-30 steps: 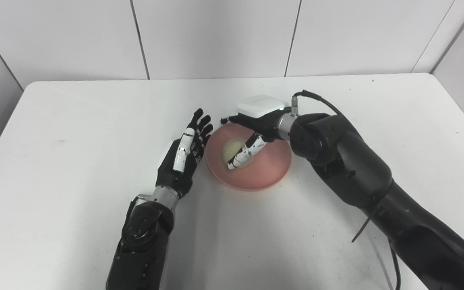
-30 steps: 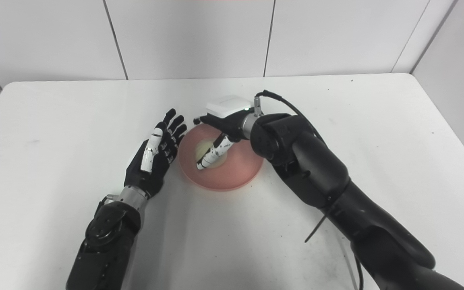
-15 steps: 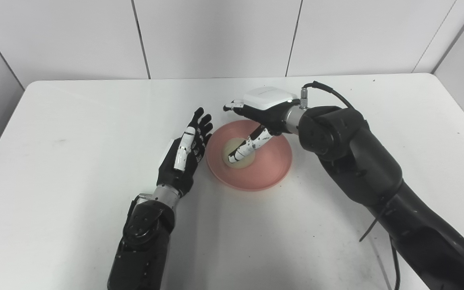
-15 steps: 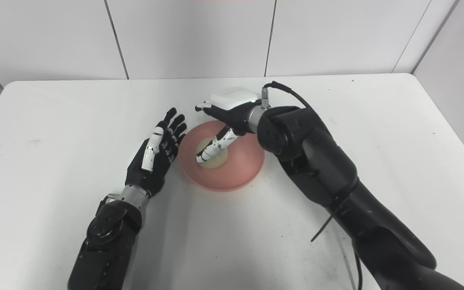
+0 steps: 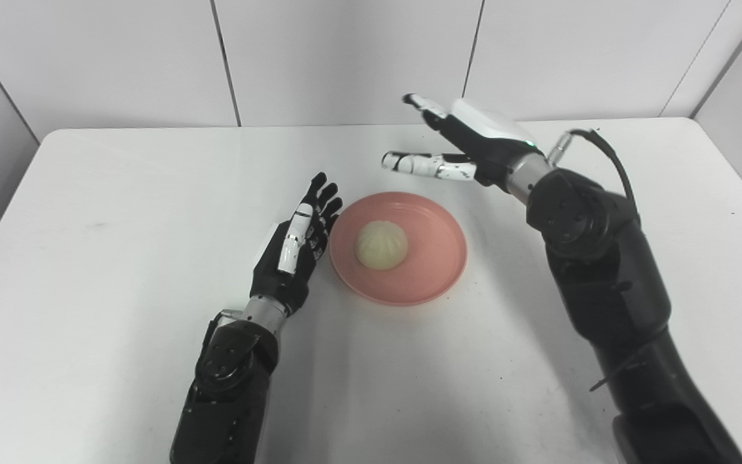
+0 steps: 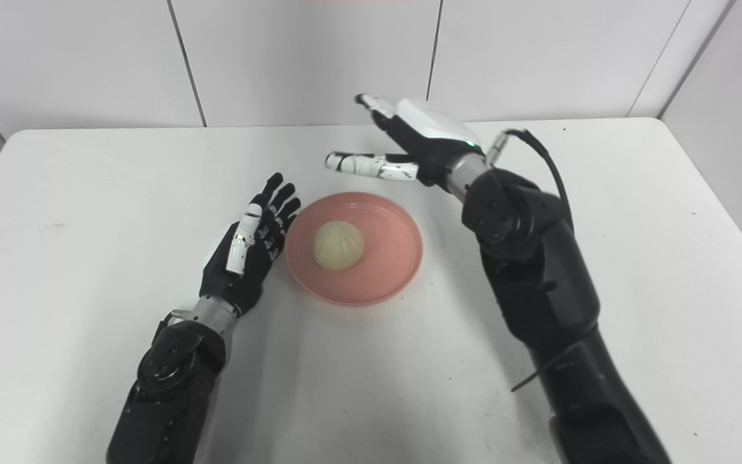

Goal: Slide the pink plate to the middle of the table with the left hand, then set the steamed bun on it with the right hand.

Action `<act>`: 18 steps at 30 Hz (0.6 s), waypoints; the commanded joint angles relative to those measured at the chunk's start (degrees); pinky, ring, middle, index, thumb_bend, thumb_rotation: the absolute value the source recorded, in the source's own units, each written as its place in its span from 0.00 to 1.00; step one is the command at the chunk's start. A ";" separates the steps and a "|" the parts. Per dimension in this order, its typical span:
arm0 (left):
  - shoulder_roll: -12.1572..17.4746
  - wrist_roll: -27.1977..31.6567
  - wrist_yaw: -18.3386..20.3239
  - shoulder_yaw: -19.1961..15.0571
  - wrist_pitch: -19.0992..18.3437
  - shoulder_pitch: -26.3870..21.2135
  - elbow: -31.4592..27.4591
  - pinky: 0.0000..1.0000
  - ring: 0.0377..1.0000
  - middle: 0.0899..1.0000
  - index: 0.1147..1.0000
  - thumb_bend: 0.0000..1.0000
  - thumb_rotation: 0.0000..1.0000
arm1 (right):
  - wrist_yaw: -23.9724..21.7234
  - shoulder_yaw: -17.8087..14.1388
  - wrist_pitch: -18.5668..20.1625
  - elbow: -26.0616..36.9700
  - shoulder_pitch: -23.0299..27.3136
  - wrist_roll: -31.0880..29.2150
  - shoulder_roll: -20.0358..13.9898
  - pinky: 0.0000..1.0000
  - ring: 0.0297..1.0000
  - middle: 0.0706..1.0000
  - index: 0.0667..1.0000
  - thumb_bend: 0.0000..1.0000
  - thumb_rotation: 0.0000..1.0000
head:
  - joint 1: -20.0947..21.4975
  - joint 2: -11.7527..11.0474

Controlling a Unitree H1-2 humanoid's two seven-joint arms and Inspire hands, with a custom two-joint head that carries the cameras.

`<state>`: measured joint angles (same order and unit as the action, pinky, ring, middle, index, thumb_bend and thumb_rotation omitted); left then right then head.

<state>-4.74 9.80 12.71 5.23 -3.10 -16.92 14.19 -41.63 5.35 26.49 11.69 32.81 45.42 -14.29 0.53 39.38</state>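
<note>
We see the round, shallow pink plate point(image 5: 435, 270) lying flat near the middle of the white table point(image 5: 87, 258), and the pale, pleated steamed bun point(image 5: 380, 244) sits on it, a little to the left of the plate's centre. The bun touches only the plate; no finger is on it.

Our right hand point(image 5: 467, 145), black with a white back cover, hangs in the air beyond the far rim of the plate, clear of both plate and bun. It holds nothing and its fingers are spread: the thumb point(image 5: 422, 164) sticks out to the left, roughly level with the table, while the other fingers point up and away toward the pale panelled wall point(image 5: 345, 58). The bun lies below and nearer to us than this hand, well apart from it. The right forearm comes up from the bottom right corner, and a black cable point(image 5: 606, 151) loops out at the wrist.

Our left hand point(image 5: 294, 251), black with a white strip along one finger, lies just beside the left rim of the plate, palm turned toward it and fingers stretched out straight toward the far side of the table. It grips nothing. Its fingertips point(image 5: 326, 193) reach about level with the plate's far left edge; we cannot tell whether the hand's side actually touches the rim or stops just short of it. The bun is to the right of this hand, with a strip of bare plate between them
</note>
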 commanded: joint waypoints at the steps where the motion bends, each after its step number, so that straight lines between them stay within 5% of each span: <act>1: 0.75 -0.11 -0.38 -0.22 -3.81 3.04 1.99 1.00 0.99 0.99 1.00 0.35 1.00 | 1.08 -2.99 0.42 0.01 0.96 -1.70 1.49 0.86 0.92 0.95 0.99 0.74 1.00 | -0.05 0.06; 4: 0.79 0.00 -0.52 -0.42 -3.97 3.18 1.88 1.00 0.99 0.99 1.00 0.36 1.00 | 5.12 -10.79 0.42 -2.23 -2.10 -12.13 5.98 0.93 0.96 0.99 1.00 0.66 1.00 | 0.13 -0.19; 7: 0.93 -0.09 -0.43 -0.42 -3.76 3.30 1.68 1.00 1.00 1.00 1.00 0.37 1.00 | 10.26 -14.97 -0.08 -3.35 -5.44 -19.25 9.22 0.99 1.00 1.00 1.00 0.63 1.00 | 0.32 -0.40; 10: 1.01 -0.14 -0.44 -0.47 -3.47 3.45 1.63 1.00 1.00 1.00 1.00 0.37 1.00 | 15.82 -16.71 -4.13 -4.09 -8.50 -25.46 10.93 1.00 1.00 1.00 1.00 0.56 1.00 | 0.37 -0.48; 13: 0.92 -0.12 -0.68 -0.64 -3.17 3.70 1.24 1.00 1.00 1.00 1.00 0.37 1.00 | 22.92 -17.54 -12.55 -5.81 -12.10 -30.00 12.91 1.00 1.00 1.00 1.00 0.46 1.00 | 0.36 -0.63; 18: 0.85 -0.74 -1.32 -0.90 -2.35 4.00 1.08 1.00 1.00 1.00 1.00 0.36 1.00 | 27.97 -14.94 -19.15 -7.94 -15.93 -32.85 12.52 1.00 1.00 1.00 1.00 0.34 1.00 | 0.81 -1.01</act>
<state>-4.62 9.78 12.75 4.80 -2.94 -15.73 13.03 -15.09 -10.62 12.00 2.81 15.65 13.89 -1.11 1.32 38.50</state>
